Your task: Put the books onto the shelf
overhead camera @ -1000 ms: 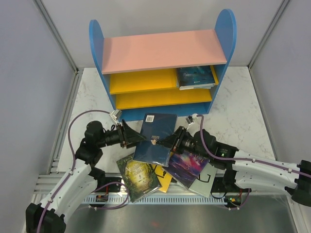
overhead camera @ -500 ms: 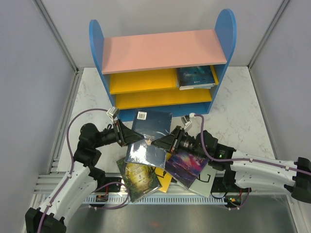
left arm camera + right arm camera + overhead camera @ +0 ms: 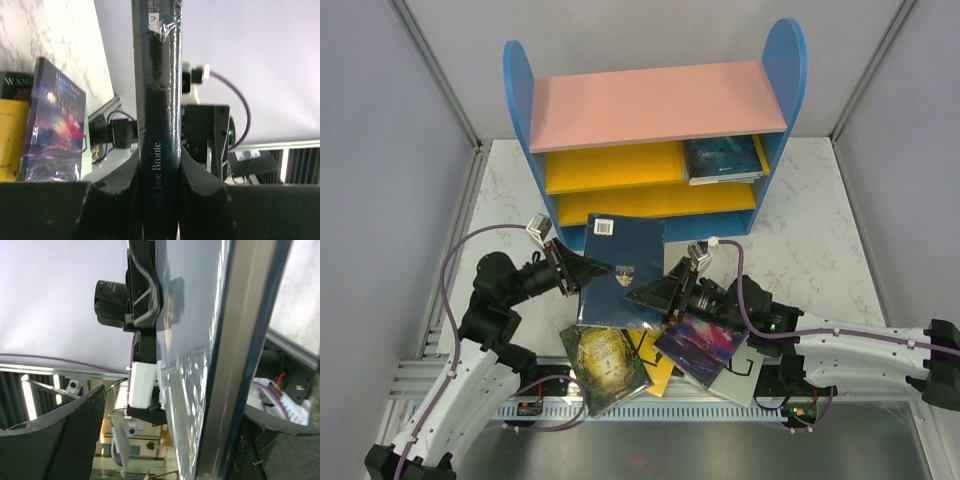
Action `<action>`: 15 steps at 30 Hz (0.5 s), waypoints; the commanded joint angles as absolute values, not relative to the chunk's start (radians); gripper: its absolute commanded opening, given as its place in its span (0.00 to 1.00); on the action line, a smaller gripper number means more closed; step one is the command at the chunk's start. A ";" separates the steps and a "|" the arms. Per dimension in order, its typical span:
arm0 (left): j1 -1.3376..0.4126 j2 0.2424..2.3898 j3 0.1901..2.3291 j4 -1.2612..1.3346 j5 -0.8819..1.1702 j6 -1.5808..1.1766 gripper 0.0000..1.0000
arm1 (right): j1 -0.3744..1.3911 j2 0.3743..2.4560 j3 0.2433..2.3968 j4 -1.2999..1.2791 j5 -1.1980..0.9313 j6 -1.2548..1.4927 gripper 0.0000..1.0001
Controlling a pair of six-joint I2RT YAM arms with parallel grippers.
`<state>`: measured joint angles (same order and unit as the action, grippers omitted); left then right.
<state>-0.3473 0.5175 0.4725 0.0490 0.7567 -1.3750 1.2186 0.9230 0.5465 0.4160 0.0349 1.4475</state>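
L hand (image 3: 584,274) clamps navy book (image 3: 623,262) by one edge, R hand (image 3: 646,297) spread loose round opp. edge, shelf (image 3: 650,105) just beyond both.

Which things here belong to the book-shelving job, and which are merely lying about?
Job: navy book, shelf, shelved blue book, green book, purple book, yellow book, grey book.
Lying about: purple cable, metal rail.

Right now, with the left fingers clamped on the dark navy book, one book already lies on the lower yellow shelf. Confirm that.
Wrong shelf. The left fingers do clamp the dark navy book, but the shelved book lies on the upper yellow shelf, at its right end, as the top external view shows.
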 commanded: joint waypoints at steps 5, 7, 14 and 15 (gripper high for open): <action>-0.344 0.546 0.686 0.006 0.539 -1.359 0.02 | 1.304 0.959 0.711 0.442 0.187 1.453 0.82; -0.345 0.566 0.730 -0.037 0.528 -1.335 0.02 | 1.308 0.956 0.735 0.425 0.239 1.436 0.80; -0.345 0.565 0.744 -0.092 0.515 -1.322 0.02 | 1.318 0.885 0.730 0.401 0.388 1.424 0.69; -0.345 0.561 0.738 -0.095 0.512 -1.325 0.02 | 1.316 0.882 0.730 0.391 0.396 1.425 0.67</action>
